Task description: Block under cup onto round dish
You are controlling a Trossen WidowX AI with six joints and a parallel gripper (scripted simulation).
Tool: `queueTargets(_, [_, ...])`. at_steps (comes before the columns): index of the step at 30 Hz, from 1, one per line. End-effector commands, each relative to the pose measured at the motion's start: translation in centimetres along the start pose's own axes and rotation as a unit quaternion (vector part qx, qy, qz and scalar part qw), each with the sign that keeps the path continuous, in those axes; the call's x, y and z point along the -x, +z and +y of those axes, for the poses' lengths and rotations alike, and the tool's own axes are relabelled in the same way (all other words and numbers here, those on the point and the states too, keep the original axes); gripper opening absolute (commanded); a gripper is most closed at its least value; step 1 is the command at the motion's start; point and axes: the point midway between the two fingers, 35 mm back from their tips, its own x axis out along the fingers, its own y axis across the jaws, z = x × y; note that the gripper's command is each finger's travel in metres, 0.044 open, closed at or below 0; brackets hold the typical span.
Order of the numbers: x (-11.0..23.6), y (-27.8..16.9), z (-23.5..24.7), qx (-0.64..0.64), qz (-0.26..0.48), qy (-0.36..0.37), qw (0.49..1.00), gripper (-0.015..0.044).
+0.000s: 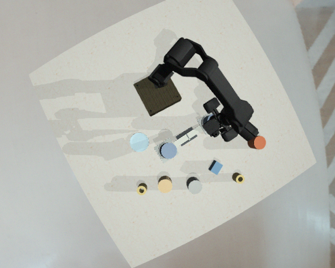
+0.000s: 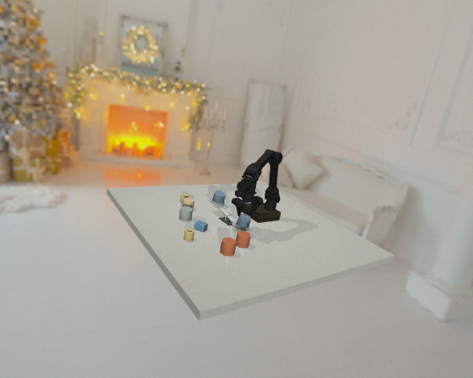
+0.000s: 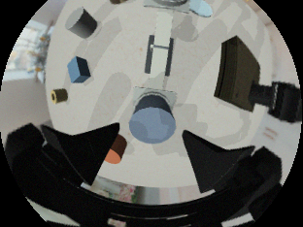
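Two blue cups stand on the ends of the balance. The near cup is on the lower end in the exterior view; the arm mostly covers it in the top view. The other cup is on the raised end. My gripper is open and empty, above the lower cup; in the wrist view the cup's top appears between the fingertips. The light blue round dish lies beyond the raised cup, with no cup above it. The hidden block does not show.
Red cylinders stand close beyond the lower cup. A blue box, a grey cylinder, a tan cylinder and yellow tubes stand along one side. The arm's dark base is opposite.
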Motion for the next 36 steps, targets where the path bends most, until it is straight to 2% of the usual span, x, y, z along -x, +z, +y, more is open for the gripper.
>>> queueTargets(1, [-0.8, 0.1, 0.0, -0.003, -0.002, -0.001, 1.0, 0.044])
queueTargets(32, [-5.5, 0.1, -0.1, -0.003, -0.002, -0.001, 1.0, 0.044])
queueTargets(35, [-5.5, 0.1, -0.1, -0.003, -0.002, -0.001, 1.0, 0.0361])
queueTargets(36, [-5.5, 0.1, -0.1, -0.003, -0.002, -0.001, 1.0, 0.0355])
